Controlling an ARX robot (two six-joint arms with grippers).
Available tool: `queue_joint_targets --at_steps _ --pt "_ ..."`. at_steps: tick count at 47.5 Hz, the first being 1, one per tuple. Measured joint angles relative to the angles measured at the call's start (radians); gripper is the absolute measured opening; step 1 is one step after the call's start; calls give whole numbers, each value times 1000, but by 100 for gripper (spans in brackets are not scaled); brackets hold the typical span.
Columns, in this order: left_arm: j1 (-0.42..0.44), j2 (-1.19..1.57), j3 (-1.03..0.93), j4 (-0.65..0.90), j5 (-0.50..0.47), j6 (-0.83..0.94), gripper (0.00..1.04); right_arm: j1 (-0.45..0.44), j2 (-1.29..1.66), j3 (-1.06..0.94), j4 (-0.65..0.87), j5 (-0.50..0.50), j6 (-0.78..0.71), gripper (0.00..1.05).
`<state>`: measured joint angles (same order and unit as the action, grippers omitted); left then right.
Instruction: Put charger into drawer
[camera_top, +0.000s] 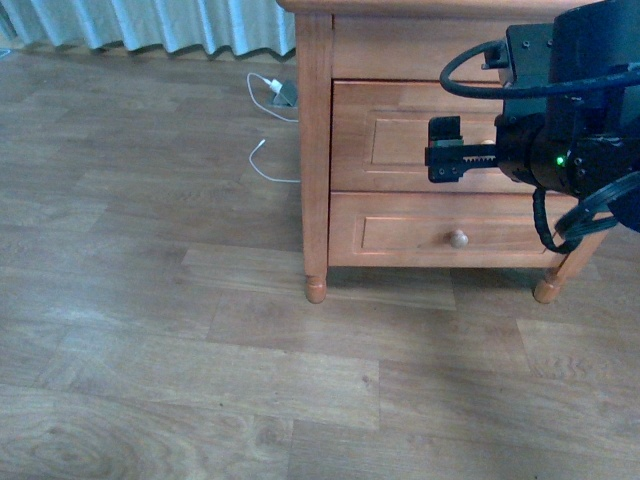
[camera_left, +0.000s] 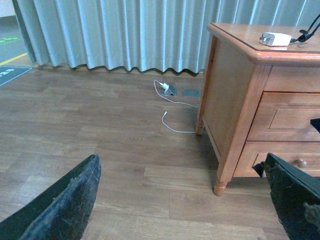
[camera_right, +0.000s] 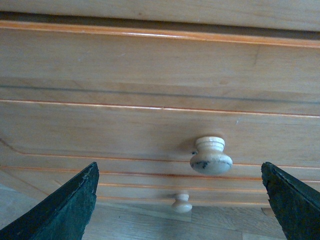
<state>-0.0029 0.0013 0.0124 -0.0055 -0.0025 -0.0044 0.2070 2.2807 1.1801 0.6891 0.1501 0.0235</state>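
Note:
The charger (camera_left: 274, 38), a small white block with a black cable (camera_left: 305, 34), lies on top of the wooden nightstand (camera_left: 235, 100); it shows only in the left wrist view. The drawer (camera_top: 400, 135) is the upper one and is shut. Its round knob (camera_right: 211, 156) sits a short way ahead of my right gripper (camera_right: 179, 172), which is open with nothing between its fingers. In the front view the right gripper (camera_top: 445, 150) hangs just before the drawer front. My left gripper (camera_left: 181, 160) is open over the floor, left of the nightstand.
The lower drawer (camera_top: 400, 232) with its own knob (camera_top: 458, 238) is shut below. A white-cabled charger (camera_left: 167, 89) is plugged into a floor socket near the curtain (camera_left: 125, 35), its cord (camera_top: 262, 160) trailing on the wooden floor (camera_top: 150, 330).

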Motion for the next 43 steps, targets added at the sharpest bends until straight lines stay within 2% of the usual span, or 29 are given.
queue_joint_targets --at_steps 23,26,27,38,43 --pt "0 0 0 0 0 0 99 -18 89 101 5 10 7 96" --pt "0 0 0 0 0 0 99 -18 89 102 5 9 6 83" --pt "0 0 0 0 0 0 99 -18 89 102 5 6 5 74" --pt "0 0 0 0 0 0 99 -26 97 106 -5 12 -11 26" --pt "0 0 0 0 0 0 99 -27 97 106 -7 14 -13 23"
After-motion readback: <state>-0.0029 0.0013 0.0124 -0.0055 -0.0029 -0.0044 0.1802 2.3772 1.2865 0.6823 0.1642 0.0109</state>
